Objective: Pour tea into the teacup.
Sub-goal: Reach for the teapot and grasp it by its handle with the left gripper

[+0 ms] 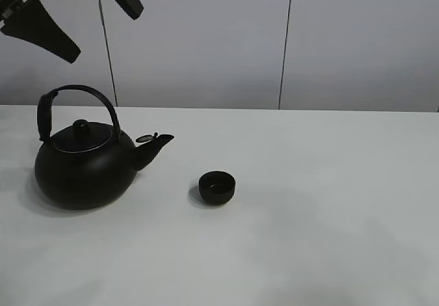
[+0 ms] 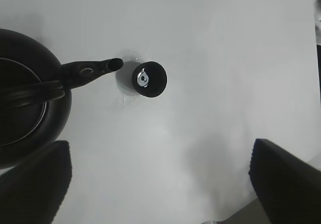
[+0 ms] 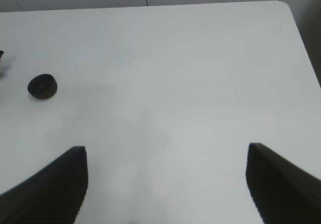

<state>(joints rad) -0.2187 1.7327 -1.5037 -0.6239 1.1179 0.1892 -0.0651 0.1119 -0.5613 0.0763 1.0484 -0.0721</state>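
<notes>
Matte-black, the teacup (image 1: 217, 187) is found upright on the white table (image 1: 329, 217) just right of the kettle (image 1: 82, 172) spout (image 1: 156, 145); left gripper (image 2: 159, 153) and right gripper (image 3: 166, 151) are spread wide and empty, so approach is judged in hand, the arched handle (image 1: 75, 90) to be grasped next.

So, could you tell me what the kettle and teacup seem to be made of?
The kettle looks like matte black coated metal, going by its dull sheen and silvery lid rim. The teacup is matte black too, perhaps ceramic; its look leaves that open.
</notes>
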